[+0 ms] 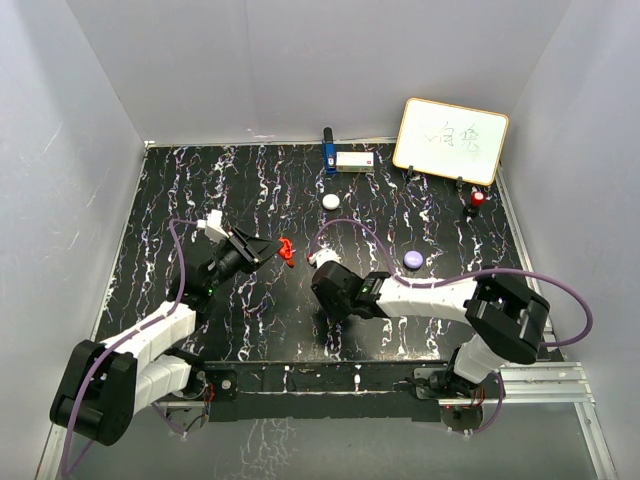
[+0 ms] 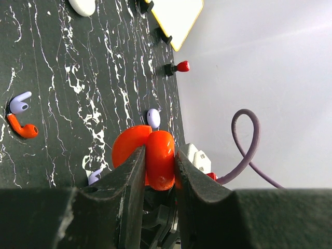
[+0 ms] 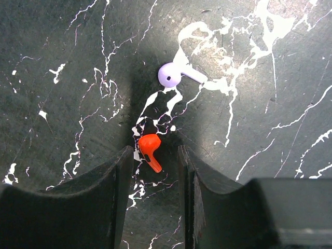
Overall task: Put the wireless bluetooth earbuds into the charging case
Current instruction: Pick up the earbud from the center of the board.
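The surface [image 1: 200,200] is a black slab streaked with white, marble-like veins. Along its far edge, near the middle, a blue object [image 1: 328,152] stands just beside a small white box [image 1: 354,160]. A whiteboard [image 1: 451,140] is propped on small feet at the far right corner. In front of it, near the right edge, stands a red-topped piece [image 1: 476,200]. A round white pod [image 1: 331,201] lies between the box and the centre, and a round purple pod [image 1: 413,260] lies right of centre. Near the middle, a red earbud [image 3: 149,148] and a pale lilac earbud [image 3: 174,74] lie close together without touching.
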Motion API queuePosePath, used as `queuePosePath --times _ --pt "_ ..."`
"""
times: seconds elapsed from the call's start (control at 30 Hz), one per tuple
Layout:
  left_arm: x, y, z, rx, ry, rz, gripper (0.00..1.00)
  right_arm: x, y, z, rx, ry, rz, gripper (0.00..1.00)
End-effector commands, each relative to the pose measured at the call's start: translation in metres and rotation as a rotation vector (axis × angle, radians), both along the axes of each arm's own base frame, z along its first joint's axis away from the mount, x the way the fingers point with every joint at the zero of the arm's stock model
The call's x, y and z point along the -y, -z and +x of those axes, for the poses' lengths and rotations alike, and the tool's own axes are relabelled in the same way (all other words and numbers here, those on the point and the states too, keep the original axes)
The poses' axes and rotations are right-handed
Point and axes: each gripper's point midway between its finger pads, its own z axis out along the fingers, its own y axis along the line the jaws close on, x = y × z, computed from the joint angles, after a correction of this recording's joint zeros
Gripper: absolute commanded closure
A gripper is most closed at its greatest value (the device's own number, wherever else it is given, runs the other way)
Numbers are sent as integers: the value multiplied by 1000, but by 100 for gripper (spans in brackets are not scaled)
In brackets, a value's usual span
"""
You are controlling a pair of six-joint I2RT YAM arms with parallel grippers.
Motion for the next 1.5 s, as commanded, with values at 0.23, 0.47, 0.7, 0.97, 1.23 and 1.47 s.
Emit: queuePosePath --times 0.23,0.47,0.7,0.97,1.23,1.47 --pt "-2 1 -4 -2 11 -11 100 -25 -12 9 37 -9 66 66" --pt "-4 2 -4 -3 6 -13 100 -26 -7 8 29 -12 62 68" --pt "-5 2 -4 -6 6 -14 100 -27 -3 7 23 -11 56 72" --pt "-6 3 -4 -6 5 -16 100 -24 -4 7 28 2 52 82" --pt "-5 2 -5 -8 17 -17 100 -23 -18 14 68 17 59 91" --pt "5 2 -10 -17 94 -32 100 -37 -75 34 174 25 208 94"
